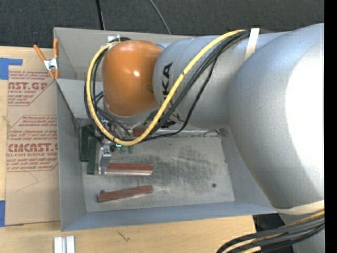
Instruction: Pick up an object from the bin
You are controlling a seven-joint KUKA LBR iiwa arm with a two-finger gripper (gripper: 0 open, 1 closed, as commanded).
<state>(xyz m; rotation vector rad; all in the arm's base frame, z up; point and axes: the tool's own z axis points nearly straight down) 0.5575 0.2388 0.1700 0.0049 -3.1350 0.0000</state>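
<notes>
The gripper [101,161] sits low in the bin [184,167]; nothing looks lifted, and I cannot tell whether it is open or closed. A brown stick [129,168] lies just beside it, with a second stick [125,193] beyond that.

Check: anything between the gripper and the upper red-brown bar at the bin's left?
Nothing visible. The gripper sits at the left end of the upper red-brown bar; the second bar lies lower in the view, apart from both.
</notes>
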